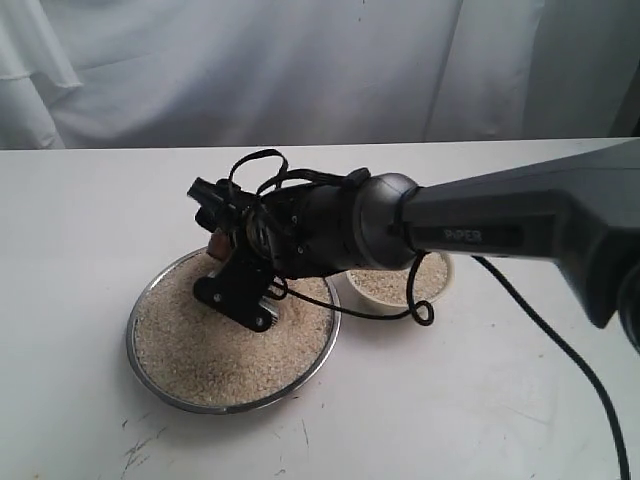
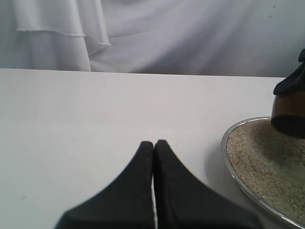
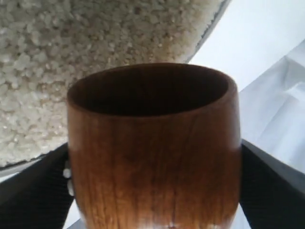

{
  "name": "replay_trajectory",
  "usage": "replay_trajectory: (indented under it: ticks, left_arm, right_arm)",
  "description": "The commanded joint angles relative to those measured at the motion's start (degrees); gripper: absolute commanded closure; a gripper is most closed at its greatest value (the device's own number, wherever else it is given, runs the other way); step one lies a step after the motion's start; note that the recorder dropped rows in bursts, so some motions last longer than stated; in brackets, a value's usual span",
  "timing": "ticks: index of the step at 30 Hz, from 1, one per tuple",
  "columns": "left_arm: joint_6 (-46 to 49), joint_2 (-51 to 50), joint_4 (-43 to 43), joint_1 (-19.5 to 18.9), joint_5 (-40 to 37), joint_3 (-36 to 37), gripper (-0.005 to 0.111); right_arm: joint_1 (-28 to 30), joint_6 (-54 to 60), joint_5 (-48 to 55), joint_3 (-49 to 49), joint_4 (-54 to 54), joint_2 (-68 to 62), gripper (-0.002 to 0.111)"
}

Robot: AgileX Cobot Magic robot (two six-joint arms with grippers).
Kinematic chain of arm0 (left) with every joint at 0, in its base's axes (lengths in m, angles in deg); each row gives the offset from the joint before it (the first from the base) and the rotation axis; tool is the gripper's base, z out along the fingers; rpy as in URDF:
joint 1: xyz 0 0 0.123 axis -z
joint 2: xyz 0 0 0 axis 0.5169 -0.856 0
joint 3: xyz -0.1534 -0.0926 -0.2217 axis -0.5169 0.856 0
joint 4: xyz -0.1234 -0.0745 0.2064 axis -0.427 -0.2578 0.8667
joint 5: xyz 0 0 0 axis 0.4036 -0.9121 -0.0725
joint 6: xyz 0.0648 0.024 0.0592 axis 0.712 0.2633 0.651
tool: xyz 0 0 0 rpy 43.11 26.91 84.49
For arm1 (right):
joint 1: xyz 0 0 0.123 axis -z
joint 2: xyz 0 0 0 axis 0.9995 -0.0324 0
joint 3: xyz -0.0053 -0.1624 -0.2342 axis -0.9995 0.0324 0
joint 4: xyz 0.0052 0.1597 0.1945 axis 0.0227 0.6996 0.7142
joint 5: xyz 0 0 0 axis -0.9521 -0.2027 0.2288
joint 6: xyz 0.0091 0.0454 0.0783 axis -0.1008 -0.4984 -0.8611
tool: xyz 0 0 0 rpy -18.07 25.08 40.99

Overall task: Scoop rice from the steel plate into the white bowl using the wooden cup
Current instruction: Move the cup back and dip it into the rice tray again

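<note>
The cup (image 3: 152, 162) was held by the right gripper (image 3: 152, 145), one black finger (image 3: 33, 191) being pressed on each side of its wooden wall, so the jaws were kept wide around it. In the exterior view the cup was found over the plate (image 1: 232, 409), under the end of the right arm, and it was tilted, with its dark mouth turned towards the rice (image 1: 220, 350). Whether its rim was touching the grains could not be told. The rice was spread over almost the whole plate in a low heap. The bowl (image 1: 372, 298) was placed just beside the plate, at its right rear, partly hidden by the arm, and some rice was seen in it. The left gripper (image 2: 154, 148) was kept well above the white table (image 1: 450, 400), near the rim of the plate, with its fingers closed together and nothing between them.
</note>
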Motion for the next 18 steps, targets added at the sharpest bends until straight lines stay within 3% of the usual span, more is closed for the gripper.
replay_trajectory:
  ticks: [1,9,18]
  left_arm:
    - [-0.18,0.29,-0.04,0.09,0.36,0.26,0.107]
    - [-0.18,0.29,-0.04,0.09,0.36,0.26,0.107]
    - [-0.18,0.29,-0.04,0.09,0.36,0.26,0.107]
  right_arm:
    - [-0.31,-0.09,0.17,-0.71,-6.61,-1.79,0.108]
    - [-3.84,1.91,-1.31,-0.71,0.9,-2.96,0.108]
    - [-4.28,20.82,4.57,-0.71,42.6,-2.96,0.108]
